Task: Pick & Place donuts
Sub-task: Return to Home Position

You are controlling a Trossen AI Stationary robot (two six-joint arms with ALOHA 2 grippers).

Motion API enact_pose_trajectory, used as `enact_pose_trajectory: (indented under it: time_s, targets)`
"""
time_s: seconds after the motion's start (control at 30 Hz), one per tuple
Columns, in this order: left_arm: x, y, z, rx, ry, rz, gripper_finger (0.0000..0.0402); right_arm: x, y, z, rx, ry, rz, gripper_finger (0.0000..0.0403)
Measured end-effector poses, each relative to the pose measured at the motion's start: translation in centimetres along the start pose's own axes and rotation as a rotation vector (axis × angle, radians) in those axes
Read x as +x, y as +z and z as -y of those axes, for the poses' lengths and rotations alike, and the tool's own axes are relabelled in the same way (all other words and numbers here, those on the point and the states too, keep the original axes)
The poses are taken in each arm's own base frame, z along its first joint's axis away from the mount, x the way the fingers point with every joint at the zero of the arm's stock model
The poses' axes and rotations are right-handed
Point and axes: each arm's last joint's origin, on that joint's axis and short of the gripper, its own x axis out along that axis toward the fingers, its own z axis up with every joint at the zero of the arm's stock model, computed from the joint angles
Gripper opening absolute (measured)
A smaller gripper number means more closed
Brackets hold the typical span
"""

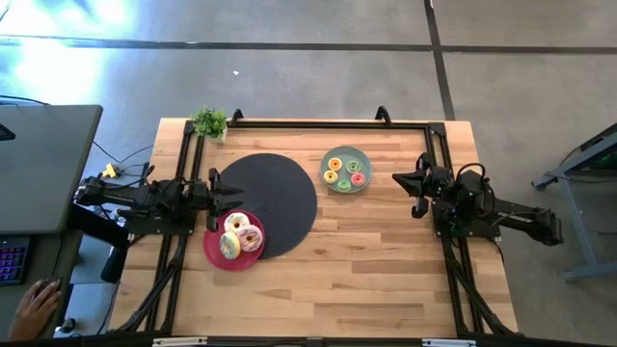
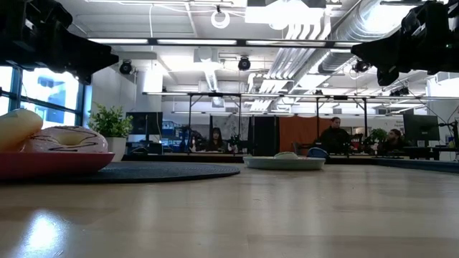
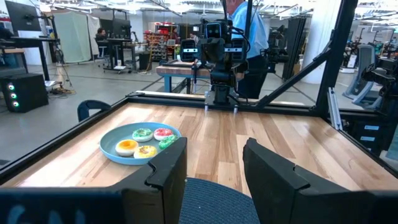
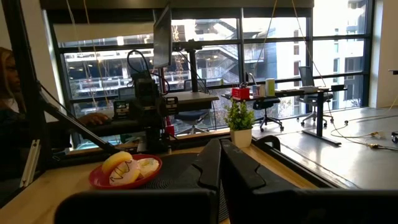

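Your left end effector (image 1: 228, 192) hangs over the left edge of the black round mat (image 1: 284, 188), just beside the red plate (image 1: 211, 254). Its wrist view shows the dark fingers (image 3: 166, 171) partly open with nothing between them. Your right end effector (image 1: 409, 193) sits by the right rail of the desk (image 1: 366, 275), well apart from the sage-green plate (image 1: 325, 159). Its fingers (image 4: 208, 163) are pressed together and hold nothing.

The desk is smooth pale wood planking inside a black metal frame, and the mat looks finely ribbed. Three larger donuts, plump and glossy, crowd the flat red plate and touch one another: the white donut (image 1: 235, 224), the pink donut (image 1: 252, 238) and the pale-green donut (image 1: 228, 247). Each is a ring with no long axis, lying with its hole facing up. From the right wrist one seems to lean on its neighbours, but you cannot be sure.

Five tiny donuts (image 3: 144, 150) in orange-yellow, green and red-pink lie flat and clustered on the sage-green plate.

In the low view that plate's rim hides nearly all of them, the picture edge cuts off the pale-green donut, and both arms are only dark shapes in the top corners
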Motion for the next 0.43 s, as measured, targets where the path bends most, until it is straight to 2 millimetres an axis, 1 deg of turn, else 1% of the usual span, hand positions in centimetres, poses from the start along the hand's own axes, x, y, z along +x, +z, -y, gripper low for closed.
enact_pose_trajectory:
  time_s: [0.43]
  targets:
    - [0.0, 0.0, 0.0, 0.0, 0.0, 0.0, 0.0149, 0.0, 0.0, 0.0, 0.0, 0.0, 0.0, 0.0006]
